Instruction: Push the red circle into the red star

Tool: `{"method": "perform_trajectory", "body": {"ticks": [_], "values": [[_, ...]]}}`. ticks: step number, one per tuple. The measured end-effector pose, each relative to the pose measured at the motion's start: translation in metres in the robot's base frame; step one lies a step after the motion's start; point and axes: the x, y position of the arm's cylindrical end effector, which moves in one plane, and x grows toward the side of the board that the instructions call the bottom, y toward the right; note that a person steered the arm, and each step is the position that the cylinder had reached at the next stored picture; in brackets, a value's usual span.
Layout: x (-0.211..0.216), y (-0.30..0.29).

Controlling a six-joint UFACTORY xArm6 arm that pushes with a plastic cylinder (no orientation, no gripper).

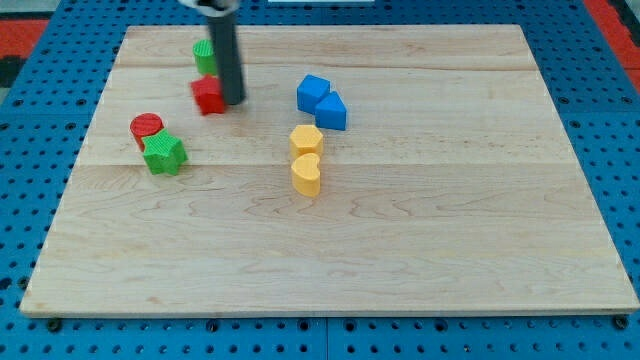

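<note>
- Filling most of the view, the pale wooden board lies on a blue pegboard surface; all blocks sit in the board's upper-left half, toward its top edge and left edge.
- My rod comes down from the view's top near the board's top-left corner. It is a plain dark rod with nothing to clasp or release, so it grasps nothing.
- My tip rests on the board just beside the red star, at that block's right side, touching or nearly touching it; I cannot tell which.
- The blue cube and a second blue block, wedge-like, sit touching each other right of the rod, toward the middle of the top edge.
- The yellow hexagon and the yellow heart sit touching below the blue pair, near the board's centre, the heart nearer the bottom edge.
- The green star sits near the left edge, touching the red circle at that block's lower right.
- The red circle lies near the left edge, apart from the red star, to its lower left.
- The red star sits near the top-left corner, just below the green block.
- The green block, partly hidden behind the rod, lies closest to the top edge; its shape is unclear.
</note>
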Motion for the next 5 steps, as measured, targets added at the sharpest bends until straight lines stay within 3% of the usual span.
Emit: {"method": "perform_trajectory", "body": {"ticks": [1, 2, 3, 4, 5], "values": [[-0.005, -0.06], [0.018, -0.032], [0.087, -0.029], [0.096, -0.027], [0.112, -0.069]]}}
